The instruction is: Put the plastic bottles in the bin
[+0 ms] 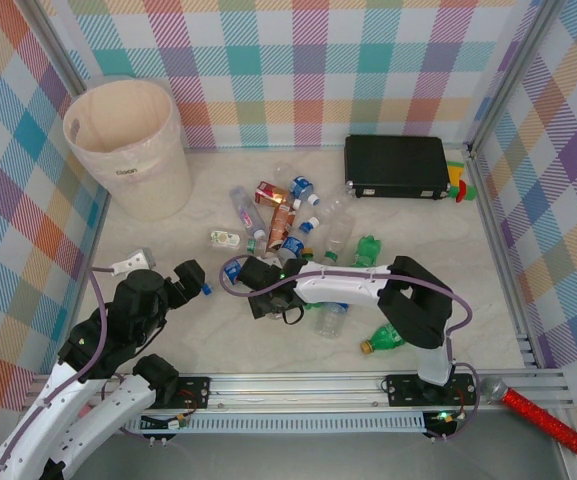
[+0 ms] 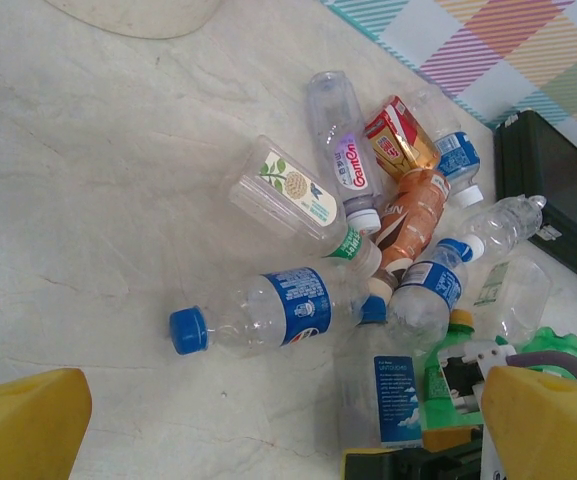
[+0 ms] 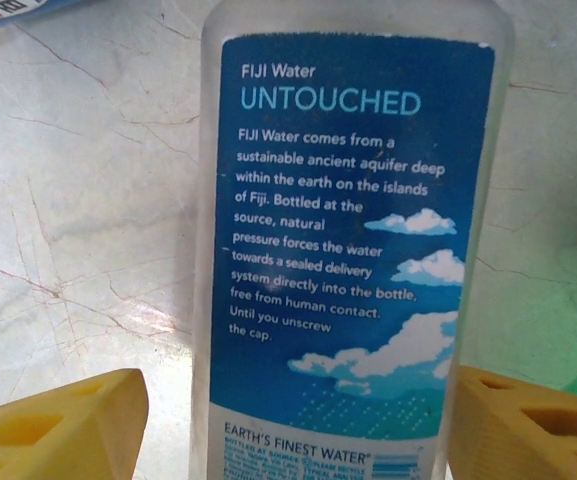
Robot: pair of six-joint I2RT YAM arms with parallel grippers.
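The plastic bottles (image 1: 288, 225) lie in a loose heap mid-table: clear ones with blue labels, brown-labelled ones and green ones (image 1: 383, 340). The cream bin (image 1: 128, 150) stands at the far left corner. My right gripper (image 3: 293, 440) is open and straddles a clear, blue-labelled Fiji bottle (image 3: 348, 230). Its right finger (image 3: 528, 430) sits at the bottle's edge, while a gap remains beside the left finger (image 3: 58, 430). From above, the right gripper (image 1: 258, 293) hangs over the heap's near-left side. My left gripper (image 2: 283, 430) is open and empty, just short of a blue-capped bottle (image 2: 268, 310).
A black rectangular case (image 1: 396, 165) lies at the back right, with a small red, yellow and green object (image 1: 458, 182) beside it. A red cylinder (image 1: 546, 418) rests on the front rail at the right. Checked walls enclose the table on three sides.
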